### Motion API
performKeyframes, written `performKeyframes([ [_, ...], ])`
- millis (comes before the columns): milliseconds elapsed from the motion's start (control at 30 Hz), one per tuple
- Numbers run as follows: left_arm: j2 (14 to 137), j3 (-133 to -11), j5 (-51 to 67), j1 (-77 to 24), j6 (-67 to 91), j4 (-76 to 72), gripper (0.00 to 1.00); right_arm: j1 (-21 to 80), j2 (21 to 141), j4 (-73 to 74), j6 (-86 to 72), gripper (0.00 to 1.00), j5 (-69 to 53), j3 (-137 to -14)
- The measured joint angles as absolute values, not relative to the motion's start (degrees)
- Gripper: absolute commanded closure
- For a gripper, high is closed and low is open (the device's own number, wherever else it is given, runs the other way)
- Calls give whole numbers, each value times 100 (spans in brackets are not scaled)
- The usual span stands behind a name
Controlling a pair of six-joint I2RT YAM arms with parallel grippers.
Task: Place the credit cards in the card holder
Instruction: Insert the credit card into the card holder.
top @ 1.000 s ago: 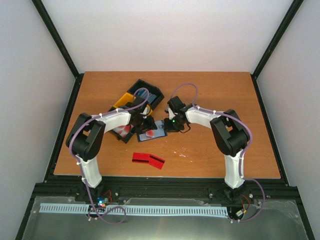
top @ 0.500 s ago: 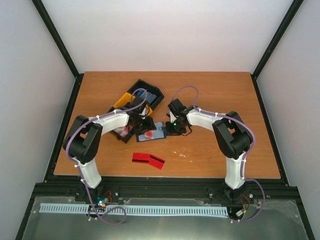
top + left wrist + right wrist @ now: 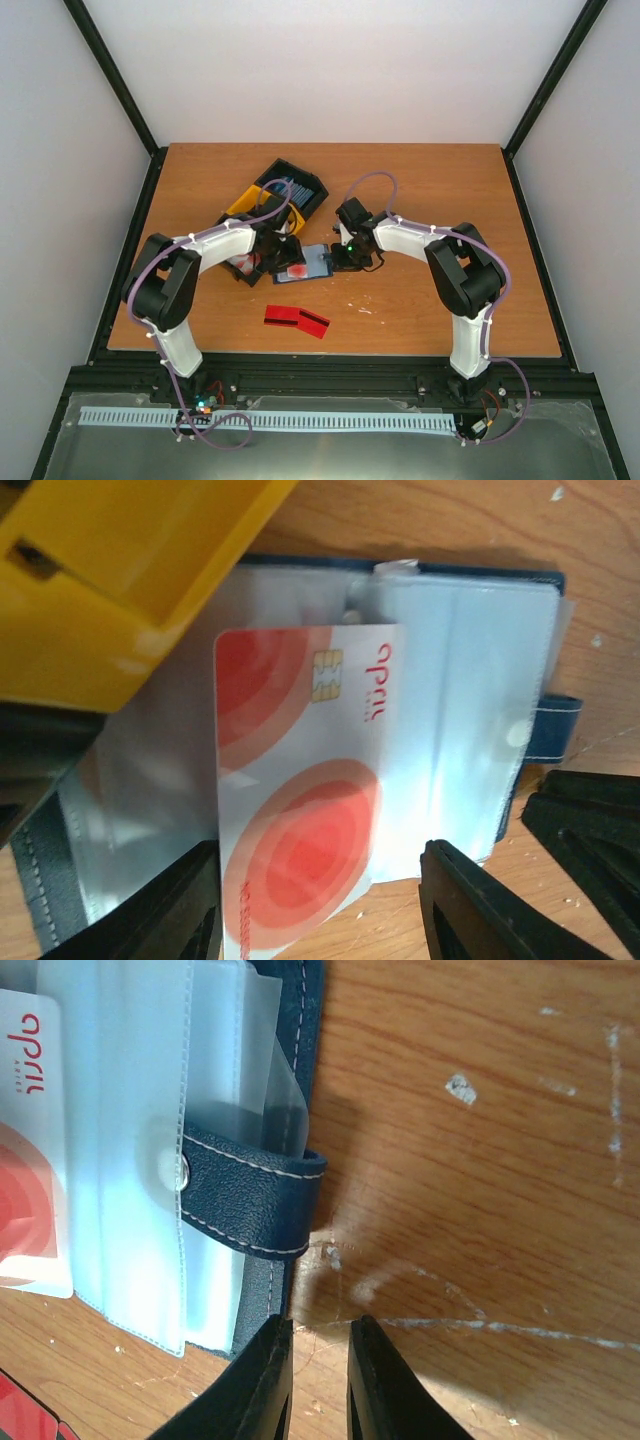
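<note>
Card holder (image 3: 460, 680) open flat on wood-grain table (image 3: 480, 1160): navy stitched cover, glossy clear sleeves. White-red chip card (image 3: 300, 800) lies on the sleeves. Left hand (image 3: 320, 880) half-wide, straddling card. Right hand (image 3: 320, 1335) narrow at holder's edge; grip unclear. Striped red card (image 3: 297, 321) nearer bases.

Yellow bin (image 3: 120, 570) hard beside card holder (image 3: 460, 680)
</note>
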State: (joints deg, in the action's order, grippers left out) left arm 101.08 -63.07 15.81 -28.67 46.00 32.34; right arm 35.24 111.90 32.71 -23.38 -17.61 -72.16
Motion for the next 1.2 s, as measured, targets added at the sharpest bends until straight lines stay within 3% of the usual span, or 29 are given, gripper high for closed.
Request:
performKeyframes([
  [333, 10180, -6311, 1479, -2867, 4525, 3468, 55, 3533, 11225, 3277, -2311, 79, -1863, -7247],
  [1200, 10250, -6427, 1439, -2884, 4405, 3406, 46, 3651, 11478, 3520, -2259, 81, -1817, -7631],
])
